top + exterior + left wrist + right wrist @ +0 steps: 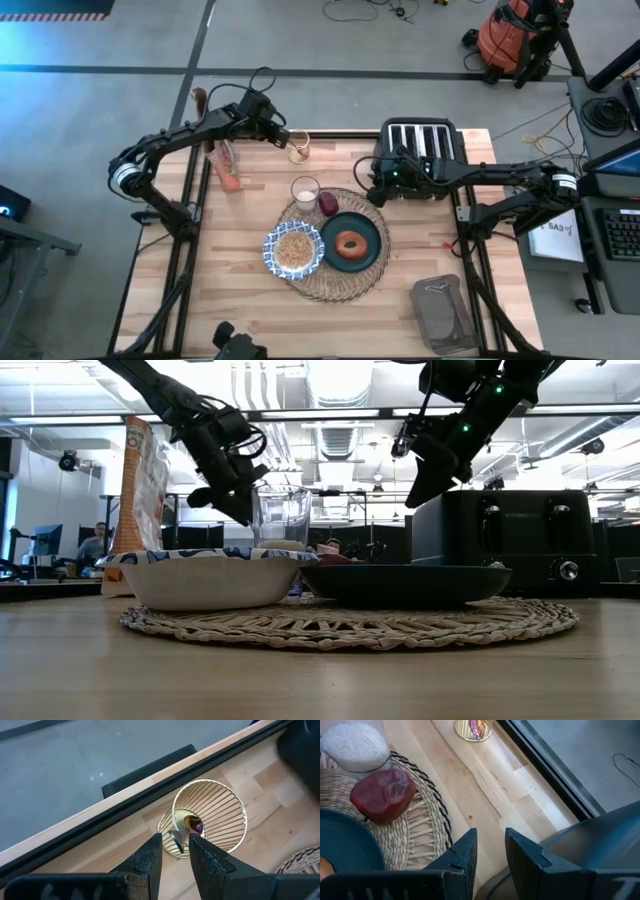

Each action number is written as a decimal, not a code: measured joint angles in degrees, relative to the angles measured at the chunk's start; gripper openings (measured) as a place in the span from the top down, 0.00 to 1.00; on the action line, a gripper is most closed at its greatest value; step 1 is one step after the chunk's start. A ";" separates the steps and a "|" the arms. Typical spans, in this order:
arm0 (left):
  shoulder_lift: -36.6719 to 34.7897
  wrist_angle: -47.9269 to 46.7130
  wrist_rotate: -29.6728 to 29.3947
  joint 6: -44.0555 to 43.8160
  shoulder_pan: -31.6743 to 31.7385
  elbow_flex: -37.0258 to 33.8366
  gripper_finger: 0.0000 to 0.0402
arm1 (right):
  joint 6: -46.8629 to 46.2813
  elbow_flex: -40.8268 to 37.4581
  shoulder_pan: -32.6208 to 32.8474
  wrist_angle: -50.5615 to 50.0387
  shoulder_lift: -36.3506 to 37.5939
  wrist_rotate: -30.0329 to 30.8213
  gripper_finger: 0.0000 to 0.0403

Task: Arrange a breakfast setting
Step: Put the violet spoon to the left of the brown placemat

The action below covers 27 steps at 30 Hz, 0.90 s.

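Light wood worktop (pixel 250 310) on a grey concrete floor, open workshop space behind it with ceiling lights. The woven placemat (pixel 345 285) sits around the middle, and on it: patterned bowl (pixel 293 250) on the near-left side, teal plate (pixel 351 241) with the bagel (pixel 350 244) just right of the bowl, then the clear glass (pixel 305 190) and the red fruit (pixel 329 204) side by side on the mat's far edge.

Left gripper (pixel 175 851) is up near the far edge, hovering right over a gold wire cup (pixel 212 815) that's off the mat. Its jaws are only narrowly apart, and the spoon (pixel 181 837) standing in that cup shows right in the slot between the tips; can't tell if they actually pinch it.

Right gripper (pixel 489 851) hangs off the worktop just in front of the black toaster (pixel 420 150), past the mat's far-right rim. Jaws slightly parted with nothing in them; the fruit lies well off to one side of them.

Cereal bag (pixel 226 165) stands by the left edge.
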<state>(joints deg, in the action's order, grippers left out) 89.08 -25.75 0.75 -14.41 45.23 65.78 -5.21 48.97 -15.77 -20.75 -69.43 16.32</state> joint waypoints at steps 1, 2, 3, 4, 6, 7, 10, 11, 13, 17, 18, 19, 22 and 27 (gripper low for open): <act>0.00 -0.14 0.01 0.02 0.02 0.00 0.80 | 0.00 0.00 0.00 0.00 0.00 0.00 0.77; 0.00 -0.35 0.14 0.02 0.02 0.00 0.80 | 0.01 0.00 0.00 -0.01 0.00 -0.01 0.77; 0.00 -0.48 0.29 0.13 0.02 0.00 0.80 | 0.02 0.00 0.00 -0.01 0.00 -0.02 0.77; -0.01 -0.64 0.33 0.26 0.02 0.00 0.79 | 0.03 0.00 0.00 -0.01 0.00 0.00 0.77; -0.02 -0.66 0.36 0.35 0.02 0.00 0.76 | 0.34 0.00 0.00 -0.01 0.00 -0.02 0.77; -0.02 -0.68 0.37 0.35 0.02 0.00 0.75 | 0.59 0.00 0.00 -0.01 0.00 -0.04 0.77; -0.02 -0.65 0.42 0.35 -0.02 0.00 0.69 | 0.74 0.00 0.00 -0.01 0.00 -0.04 0.77; -0.02 -0.59 0.40 0.34 -0.02 0.00 0.67 | 0.75 0.00 0.00 -0.01 0.00 -0.04 0.77; -0.02 -0.35 0.20 -0.22 -0.02 0.00 0.63 | 0.81 -0.01 0.00 -0.01 0.00 -0.04 0.77; -0.02 0.92 -0.28 -3.53 -0.02 0.00 0.58 | 0.81 -0.02 0.00 -0.01 0.00 -0.04 0.77; -0.02 1.47 -0.48 -4.40 -0.02 0.00 0.57 | 0.83 -0.02 0.00 -0.01 0.00 -0.02 0.77; -0.04 1.98 -1.05 -5.10 -0.02 0.02 0.57 | 0.83 -0.02 0.00 -0.01 0.00 -0.04 0.77; -0.04 2.74 -2.79 -6.07 -0.02 0.02 0.58 | 0.81 -0.02 0.00 -0.01 0.00 -0.02 0.77; 0.04 2.04 -3.16 -6.78 -0.02 0.02 0.62 | 0.96 -0.02 0.00 -0.01 0.00 -0.02 0.77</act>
<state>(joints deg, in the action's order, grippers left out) 89.12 -23.72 -2.42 -21.20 45.21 65.80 -4.25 48.95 -15.77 -20.75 -69.43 16.29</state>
